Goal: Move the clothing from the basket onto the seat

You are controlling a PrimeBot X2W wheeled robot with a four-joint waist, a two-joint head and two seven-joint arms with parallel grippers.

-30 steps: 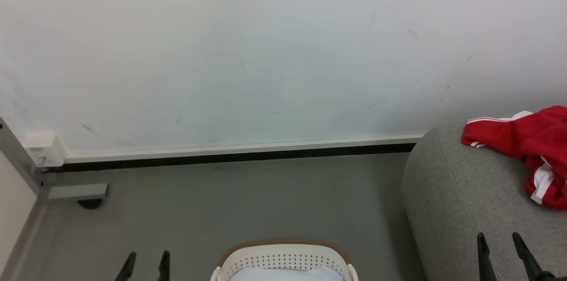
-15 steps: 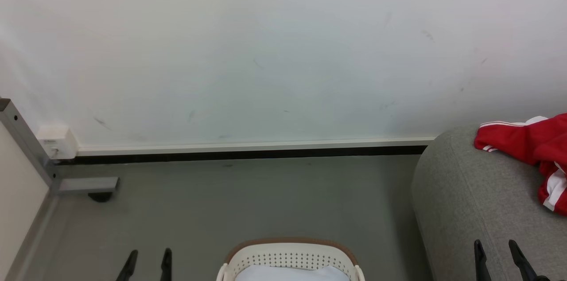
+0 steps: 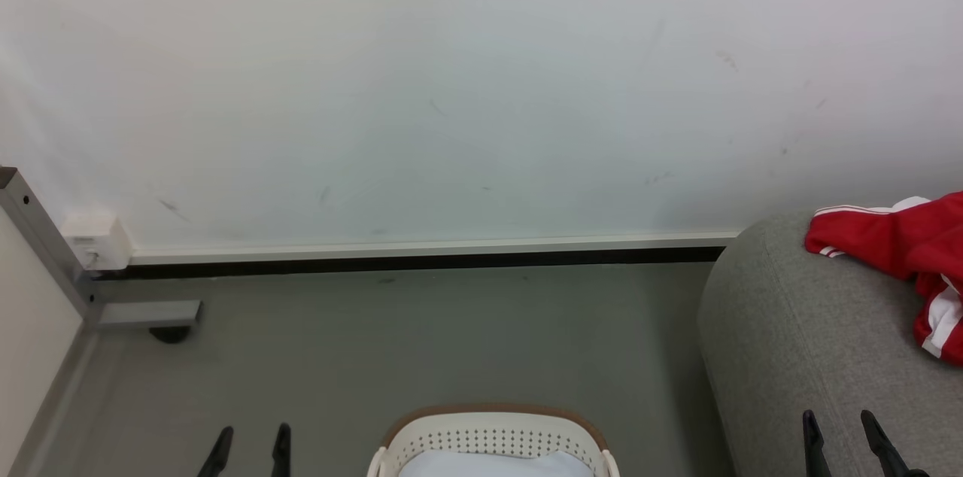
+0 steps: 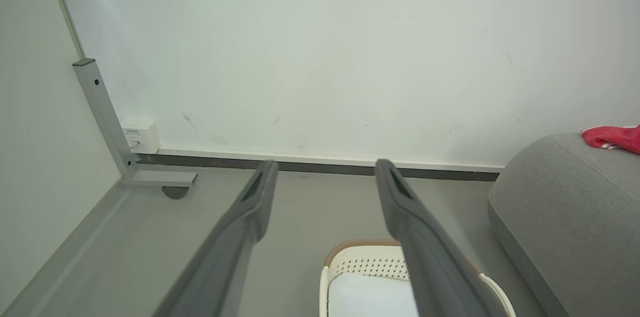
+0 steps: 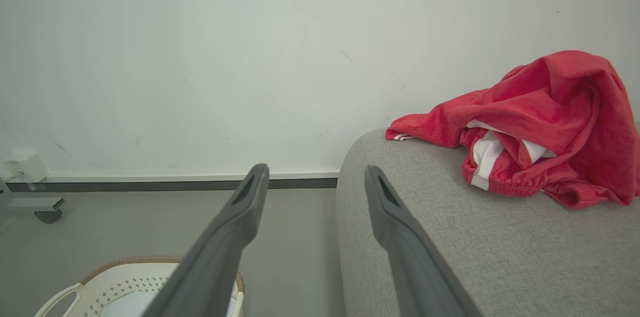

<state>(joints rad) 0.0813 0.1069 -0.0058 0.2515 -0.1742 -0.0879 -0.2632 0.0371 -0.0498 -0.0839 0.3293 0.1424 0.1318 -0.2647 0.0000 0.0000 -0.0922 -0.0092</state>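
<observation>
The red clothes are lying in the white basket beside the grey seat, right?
No. The red clothes lie on top of the grey seat, not in the white basket beside it; the right wrist view shows this plainly.

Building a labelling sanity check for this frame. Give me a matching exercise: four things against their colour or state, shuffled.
Column A
1. clothing
2. basket
3. seat
4. right end effector

Column B
a. open, holding nothing
b. on the floor, with a pale pad inside
c. red with white trim, crumpled
d. grey woven fabric, rounded edge

Pairs: 1-c, 2-b, 3-d, 4-a
</observation>
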